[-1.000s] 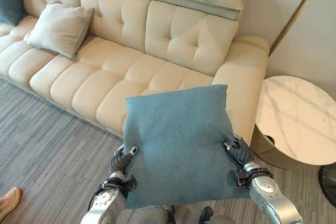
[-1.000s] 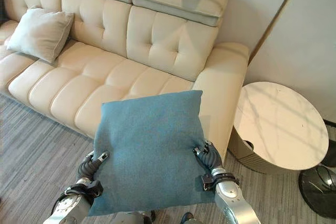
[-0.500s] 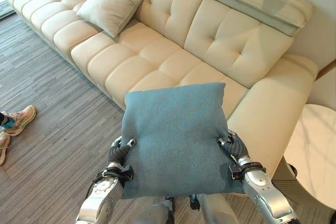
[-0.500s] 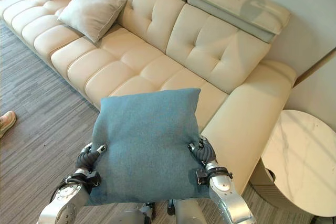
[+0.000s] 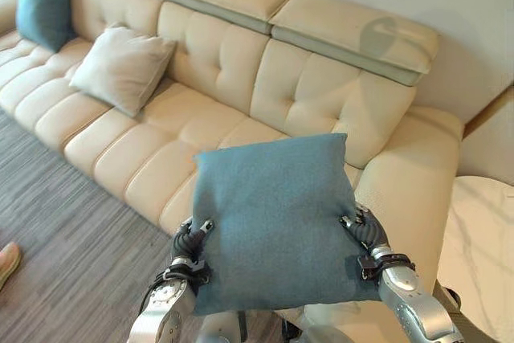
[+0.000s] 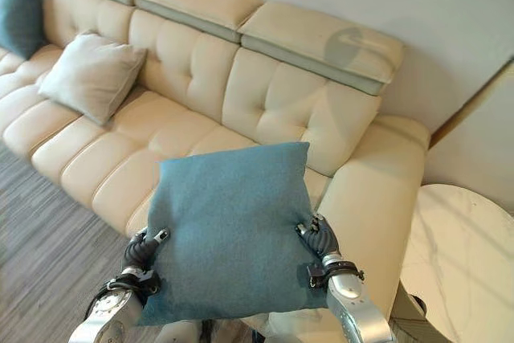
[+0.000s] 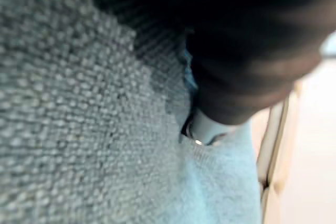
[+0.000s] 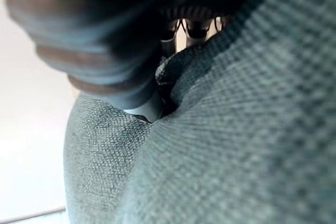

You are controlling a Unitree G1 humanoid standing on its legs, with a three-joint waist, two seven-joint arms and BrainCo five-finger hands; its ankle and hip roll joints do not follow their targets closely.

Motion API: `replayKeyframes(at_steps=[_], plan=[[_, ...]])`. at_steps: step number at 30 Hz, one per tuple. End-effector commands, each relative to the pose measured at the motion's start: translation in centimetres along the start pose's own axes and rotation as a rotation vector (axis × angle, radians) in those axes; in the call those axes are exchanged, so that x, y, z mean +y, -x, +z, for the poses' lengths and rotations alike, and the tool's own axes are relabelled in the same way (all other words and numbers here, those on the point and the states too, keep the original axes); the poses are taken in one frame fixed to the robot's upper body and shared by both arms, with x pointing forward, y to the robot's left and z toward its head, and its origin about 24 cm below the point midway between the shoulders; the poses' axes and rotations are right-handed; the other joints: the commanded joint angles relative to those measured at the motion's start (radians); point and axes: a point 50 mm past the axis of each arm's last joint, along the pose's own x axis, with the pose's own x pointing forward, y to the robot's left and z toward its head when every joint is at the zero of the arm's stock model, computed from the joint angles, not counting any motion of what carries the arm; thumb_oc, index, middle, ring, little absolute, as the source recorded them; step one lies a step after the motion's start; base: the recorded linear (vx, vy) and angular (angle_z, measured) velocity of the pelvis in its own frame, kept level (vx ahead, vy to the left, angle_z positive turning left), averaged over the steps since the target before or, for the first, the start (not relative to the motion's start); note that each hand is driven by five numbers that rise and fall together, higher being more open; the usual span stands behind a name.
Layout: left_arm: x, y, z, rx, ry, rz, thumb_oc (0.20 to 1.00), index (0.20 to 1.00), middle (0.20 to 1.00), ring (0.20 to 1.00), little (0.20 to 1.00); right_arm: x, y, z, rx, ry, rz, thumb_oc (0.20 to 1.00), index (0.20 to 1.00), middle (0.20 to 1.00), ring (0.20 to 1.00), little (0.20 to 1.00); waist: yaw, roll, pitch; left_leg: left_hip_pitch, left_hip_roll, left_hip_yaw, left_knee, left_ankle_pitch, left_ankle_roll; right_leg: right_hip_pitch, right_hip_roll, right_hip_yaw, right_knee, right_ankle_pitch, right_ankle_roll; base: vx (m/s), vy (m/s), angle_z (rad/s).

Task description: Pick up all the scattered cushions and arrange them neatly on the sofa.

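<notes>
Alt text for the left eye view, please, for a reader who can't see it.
Both robot hands, left robot hand and right robot hand, pinch the side edges of a blue cushion, holding it up before a cream sofa. On the sofa's far-left seats, a beige cushion and another blue cushion lean against the backrest.

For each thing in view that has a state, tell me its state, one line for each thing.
Blue cushion: held up between both hands, in front of the sofa.
Left hand: pinching the cushion's edge.
Right hand: pinching the opposite edge.
Beige cushion: leaning on the sofa backrest.
Second blue cushion: propped upright at the far end.
</notes>
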Motion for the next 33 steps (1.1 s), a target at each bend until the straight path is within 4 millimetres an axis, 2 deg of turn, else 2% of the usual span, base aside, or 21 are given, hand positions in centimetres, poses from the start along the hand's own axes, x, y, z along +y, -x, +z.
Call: replayKeyframes(at_steps=[1,2,3,7,10,12,13,14,15,16,17,18,22,26,29,30,31,32,33], plan=[[-2.0,0.3,4.0,-0.214,0.077,-0.085,0.2,0.2,0.2,0.2,0.2,1.0,-0.6,3.3,-0.172,-0.035,0.054,0.2,0.2,0.2,0.2,0.2,0.013,0.054,-0.021,0.047,0.02,-0.036,-0.054,0.049,-0.029,-0.083,0.059,-0.019,0.028,-0.088,0.047,0.1,0.114,-0.64],[-2.2,0.3,3.9,-0.209,0.078,-0.088,0.2,0.2,0.2,0.2,0.2,0.8,-0.6,3.2,-0.166,-0.023,0.052,0.2,0.2,0.2,0.2,0.2,0.011,0.063,-0.025,0.048,0.02,-0.056,-0.069,0.058,-0.039,-0.077,0.058,-0.008,0.026,-0.091,0.049,0.23,0.364,-0.72],[-2.4,0.0,3.7,-0.2,0.072,-0.097,0.2,0.2,0.2,0.2,0.2,0.4,-0.6,2.9,-0.153,-0.004,0.039,0.2,0.2,0.2,0.2,0.2,-0.002,0.088,-0.03,0.029,0.003,-0.086,-0.07,0.051,-0.044,-0.071,0.051,0.027,0.027,-0.097,0.058,0.18,0.306,-0.62],[-2.8,-0.2,3.2,-0.179,0.05,-0.117,0.2,0.2,0.2,0.2,0.2,0.0,-0.5,2.4,-0.133,-0.001,0.013,0.2,0.2,0.2,0.2,0.2,-0.012,0.098,-0.046,0.061,-0.008,-0.068,-0.07,0.03,-0.027,-0.065,0.033,0.071,0.016,-0.091,0.075,0.17,0.286,-0.46],[-2.8,-0.3,3.5,-0.188,0.012,-0.133,0.2,0.2,0.2,0.2,0.2,-0.1,-0.4,2.1,-0.119,-0.004,0.003,0.2,0.2,0.2,0.2,0.2,-0.018,0.093,-0.056,0.08,-0.015,-0.005,-0.07,0.005,0.002,-0.083,0.013,0.118,0.025,-0.082,0.097,0.14,0.278,-0.69],[-2.6,-0.4,3.6,-0.193,-0.008,-0.136,0.2,0.2,0.2,0.2,0.2,0.2,-0.5,1.9,-0.11,-0.015,0.008,0.2,0.2,0.2,0.2,0.2,-0.009,0.087,-0.06,0.086,-0.016,0.059,-0.07,-0.011,0.024,-0.113,0.003,0.152,0.043,-0.074,0.12,0.07,0.232,-0.73],[-2.4,-0.4,3.8,-0.201,-0.016,-0.128,0.2,0.2,0.2,0.2,0.2,0.5,-0.6,1.9,-0.113,-0.023,0.013,0.2,0.2,0.2,0.2,0.2,-0.001,0.084,-0.056,0.09,-0.01,0.1,-0.07,-0.019,0.031,-0.137,0.005,0.148,0.067,-0.074,0.127,0.01,0.18,-0.84],[-1.9,-0.5,4.2,-0.219,-0.033,-0.111,0.2,0.2,0.2,0.2,0.2,1.1,-0.8,2.1,-0.125,-0.038,0.028,0.2,0.2,0.2,0.2,0.2,0.021,0.082,-0.05,0.102,0.005,0.178,-0.07,-0.041,0.033,-0.167,-0.003,0.037,0.101,-0.076,0.127,-0.01,0.121,-1.06],[-1.9,-0.5,4.2,-0.219,-0.033,-0.111,0.2,0.2,0.2,0.2,0.2,1.1,-0.8,2.1,-0.125,-0.038,0.028,0.2,0.2,0.2,0.2,0.2,0.021,0.082,-0.051,0.1,0.006,0.179,-0.07,-0.04,0.033,-0.17,-0.003,0.038,0.101,-0.075,0.126,-0.03,0.12,-1.83],[-1.3,-0.5,4.6,-0.238,-0.051,-0.093,0.2,0.2,0.2,0.2,0.2,1.6,-1.0,2.1,-0.127,-0.044,0.049,0.2,0.2,0.2,0.2,0.2,0.035,0.08,-0.049,0.111,0.012,0.237,-0.07,-0.052,0.029,-0.187,-0.021,-0.127,0.115,-0.074,0.127,-0.02,0.052,-1.75],[-1.3,-0.5,4.6,-0.238,-0.051,-0.093,0.2,0.2,0.2,0.2,0.2,1.6,-1.0,2.1,-0.127,-0.044,0.05,0.2,0.2,0.2,0.2,0.2,0.034,0.08,-0.049,0.111,0.012,0.236,-0.07,-0.052,0.029,-0.186,-0.021,-0.128,0.116,-0.074,0.127,0.01,0.098,-1.83],[-0.8,-0.4,4.6,-0.241,-0.074,-0.086,0.2,0.2,0.2,0.2,0.2,1.9,-1.0,2.0,-0.121,-0.033,0.074,0.2,0.2,0.2,0.2,0.2,0.028,0.076,-0.053,0.127,0.009,0.276,-0.07,-0.058,0.028,-0.178,-0.021,-0.168,0.083,-0.061,0.132,0.03,0.045,-1.03],[-0.7,-0.7,4.6,-0.245,-0.104,-0.085,0.2,0.2,0.2,0.2,0.2,2.1,-0.9,1.6,-0.106,-0.048,0.08,0.2,0.2,0.2,0.2,0.2,0.024,0.07,-0.068,0.164,0.005,0.302,-0.07,-0.077,0.031,-0.131,-0.027,-0.168,0.021,-0.04,0.134,0.12,0.059,-0.49],[-1.3,-1.3,4.8,-0.26,-0.154,-0.068,0.2,0.2,0.2,0.2,0.2,2.8,-1.3,1.2,-0.096,-0.082,0.078,0.2,0.2,0.2,0.2,0.2,0.016,0.072,-0.072,0.189,0.001,0.3,-0.07,-0.094,0.036,-0.095,-0.032,-0.169,0.001,-0.045,0.136,0.14,0.029,-0.11],[-2.1,-2.0,5.8,-0.313,-0.188,-0.048,0.2,0.2,0.2,0.2,0.2,3.8,-2.4,2.4,-0.148,-0.059,0.071,0.2,0.2,0.2,0.2,0.2,0.019,0.074,-0.075,0.194,0.0,0.295,-0.07,-0.101,0.035,-0.082,-0.033,-0.169,-0.006,-0.052,0.138,0.08,0.013,0.1],[-3.4,-2.6,7.6,-0.405,-0.198,-0.028,0.2,0.2,0.2,0.2,0.2,5.1,-3.6,4.8,-0.235,-0.049,0.075,0.2,0.2,0.2,0.2,0.2,0.028,0.074,-0.058,0.179,0.0,0.292,-0.07,-0.095,0.035,-0.101,-0.033,-0.166,0.005,-0.057,0.136,-0.01,0.009,0.11],[-3.4,-2.6,7.7,-0.407,-0.198,-0.028,0.2,0.2,0.2,0.2,0.2,5.1,-3.7,4.9,-0.237,-0.049,0.075,0.2,0.2,0.2,0.2,0.2,0.028,0.074,-0.057,0.178,0.0,0.292,-0.07,-0.094,0.035,-0.103,-0.033,-0.166,0.007,-0.058,0.136,-0.13,0.006,0.1],[-5.2,-3.3,10.2,-0.52,-0.197,-0.014,0.2,0.2,0.2,0.2,0.2,6.5,-4.9,8.3,-0.35,-0.053,0.078,0.2,0.2,0.2,0.2,0.2,0.039,0.073,-0.015,0.136,0.0,0.283,-0.07,-0.075,0.036,-0.152,-0.034,-0.16,0.033,-0.062,0.131,-0.25,-0.022,0.09],[-6.3,-3.6,12.2,-0.606,-0.199,0.003,0.2,0.2,0.2,0.2,0.2,7.2,-5.4,10.5,-0.429,-0.057,0.072,0.2,0.2,0.2,0.2,0.2,0.045,0.07,0.016,0.083,0.001,0.273,-0.041,-0.071,0.036,-0.204,-0.038,-0.157,0.07,-0.066,0.126,-0.26,-0.022,0.11]])
